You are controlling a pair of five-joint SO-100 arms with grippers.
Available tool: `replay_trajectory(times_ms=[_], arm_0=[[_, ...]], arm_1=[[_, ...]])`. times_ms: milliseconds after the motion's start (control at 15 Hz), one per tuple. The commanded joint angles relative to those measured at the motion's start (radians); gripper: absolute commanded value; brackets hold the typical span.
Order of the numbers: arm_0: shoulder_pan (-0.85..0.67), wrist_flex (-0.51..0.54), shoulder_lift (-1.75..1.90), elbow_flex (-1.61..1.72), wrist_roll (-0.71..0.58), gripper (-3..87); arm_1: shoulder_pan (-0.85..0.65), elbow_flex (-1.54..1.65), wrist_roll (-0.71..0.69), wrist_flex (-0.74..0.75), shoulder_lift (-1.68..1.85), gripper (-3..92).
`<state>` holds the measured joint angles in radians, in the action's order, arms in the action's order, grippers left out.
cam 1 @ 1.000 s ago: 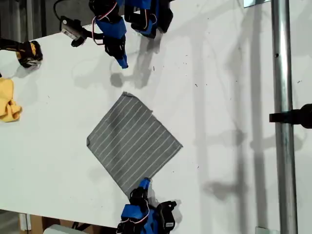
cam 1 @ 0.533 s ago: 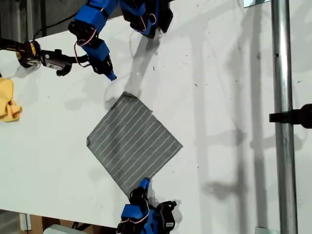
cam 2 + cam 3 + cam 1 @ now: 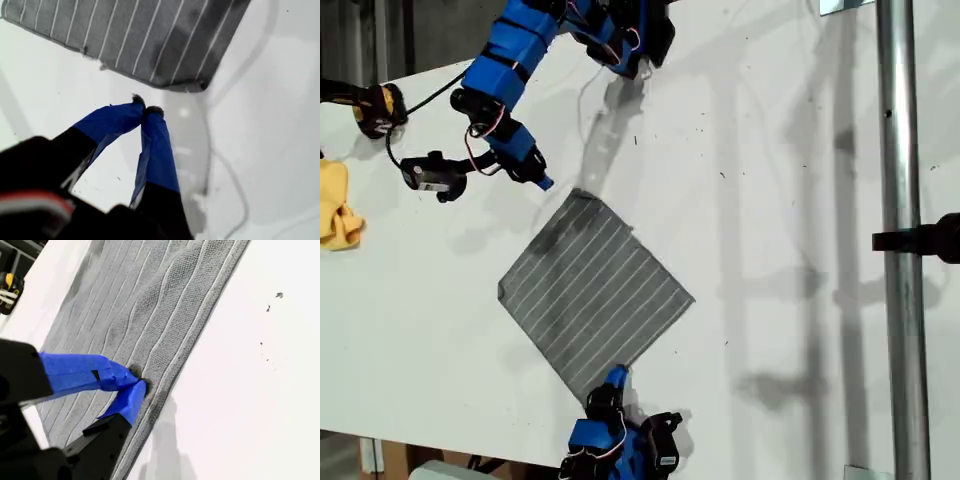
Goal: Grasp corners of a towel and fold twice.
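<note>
The grey white-striped towel [image 3: 595, 290] lies flat as a diamond on the white table [image 3: 770, 200]. In the exterior view my first gripper [image 3: 545, 183] reaches down from the top, its blue tips shut just short of the towel's upper corner [image 3: 578, 193]. The first wrist view shows the blue fingertips [image 3: 155, 120] closed together above bare table, a small gap from that corner [image 3: 202, 86] of the towel [image 3: 150, 35]. My second gripper [image 3: 616, 378] sits at the towel's lower corner, shut, with its tips [image 3: 137, 382] resting on the towel [image 3: 150, 305] beside its hem.
A crumpled yellow cloth [image 3: 338, 205] lies at the exterior view's left edge, with a yellow-and-black tool [image 3: 375, 108] above it. A metal pole [image 3: 900, 240] with a black clamp [image 3: 925, 238] runs down the exterior view's right side.
My first arm has unfolded from the top of the exterior view and swung its shut gripper down and leftward, close to the towel's upper corner. The second arm and the towel have not moved.
</note>
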<state>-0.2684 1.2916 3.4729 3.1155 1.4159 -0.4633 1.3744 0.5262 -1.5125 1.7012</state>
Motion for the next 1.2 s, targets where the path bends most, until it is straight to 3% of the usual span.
replay_trajectory(times_ms=[0,133,267,400,533,733,1133], arm_0=[[-0.005,0.002,0.005,0.003,0.014,-1.8],[-0.005,0.002,0.005,0.003,0.017,-1.9],[-0.003,0.002,0.005,0.003,0.017,-1.9],[-0.003,0.002,0.005,0.003,0.015,-1.9],[-0.003,0.002,0.005,0.003,0.015,-2.0],[-0.003,0.002,0.005,0.003,0.015,-2.0],[-0.003,0.002,0.005,0.003,0.014,-2.1]], arm_1=[[0.011,-0.091,-0.017,-0.02,-0.034,-0.2],[0.005,-0.104,-0.009,-0.032,-0.037,0.4],[0.0,-0.124,-0.015,-0.055,-0.035,6.7],[0.008,-0.12,-0.015,-0.055,-0.017,23.7],[0.026,-0.144,-0.031,-0.067,-0.031,33.3],[0.026,-0.147,-0.052,-0.086,-0.055,40.0],[0.012,-0.078,-0.135,-0.006,-0.13,38.8]])
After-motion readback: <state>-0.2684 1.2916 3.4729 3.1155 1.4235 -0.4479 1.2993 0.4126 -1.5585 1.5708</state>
